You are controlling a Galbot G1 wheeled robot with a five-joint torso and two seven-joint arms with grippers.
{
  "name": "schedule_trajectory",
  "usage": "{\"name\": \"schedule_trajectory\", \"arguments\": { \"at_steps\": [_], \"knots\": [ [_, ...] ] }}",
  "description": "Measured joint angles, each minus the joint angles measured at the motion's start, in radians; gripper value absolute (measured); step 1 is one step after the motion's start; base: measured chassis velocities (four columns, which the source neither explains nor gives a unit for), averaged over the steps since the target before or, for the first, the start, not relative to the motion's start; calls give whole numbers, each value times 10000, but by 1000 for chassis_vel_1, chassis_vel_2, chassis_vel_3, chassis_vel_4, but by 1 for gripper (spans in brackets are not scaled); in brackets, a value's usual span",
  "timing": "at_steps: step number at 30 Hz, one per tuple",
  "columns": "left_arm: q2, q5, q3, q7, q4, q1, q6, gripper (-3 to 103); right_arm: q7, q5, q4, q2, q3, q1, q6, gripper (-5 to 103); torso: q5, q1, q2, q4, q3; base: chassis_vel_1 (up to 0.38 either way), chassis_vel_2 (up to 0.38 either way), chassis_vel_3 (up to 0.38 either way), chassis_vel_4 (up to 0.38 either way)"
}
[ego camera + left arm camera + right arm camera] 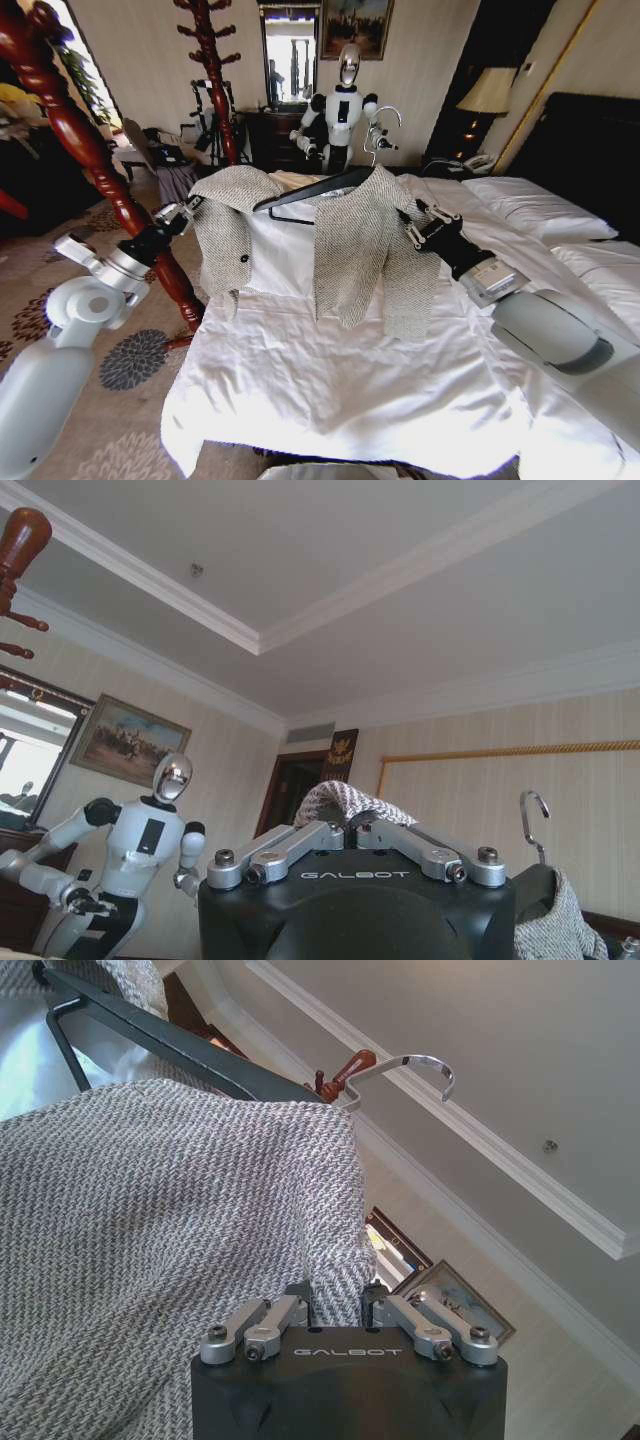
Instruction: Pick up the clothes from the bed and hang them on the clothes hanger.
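**Jacket held up half on its hanger above the bed**

The grey-beige herringbone tweed jacket point(355, 245) hangs open, only half on the slim black shoulder-shaped hanger point(320, 188) with a silver wire hook, raised over the large bed with a white duvet point(350, 390). The left gripper point(182, 211) has its fingers pinched on the jacket's one shoulder; the right gripper point(418, 222) has its fingers closed on the other shoulder's fabric. A tall red-brown turned wooden coat stand point(95, 165) rises just beside the left arm.
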Motion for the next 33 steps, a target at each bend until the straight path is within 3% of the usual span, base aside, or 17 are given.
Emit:
{"name": "schedule_trajectory", "arguments": {
  "at_steps": [9,14,20,24,33],
  "knots": [
    [308,-454,-203,-24,-147,40,45,0,2,-60,-57,-4,-19,72,65,22,1,0,0,-1,0,0,0,0,0],
    [180,-301,-169,-18,-924,634,88,0,214,63,-61,54,-22,91,-83,22,0,0,0,-1,0,0,0,0,0],
    [-23,807,144,85,-1902,1446,93,0,299,261,22,81,-31,30,-148,22,1,-1,1,0,-1,0,0,0,0],
    [-137,1860,833,34,-2247,1798,36,0,263,905,191,41,-142,71,16,22,2,0,0,0,-1,0,0,0,0],
    [-184,2539,1888,-493,-2448,1365,-82,0,-168,1057,167,-37,-174,149,600,22,-1,-1,1,0,-1,0,0,0,0]
  ]
}}
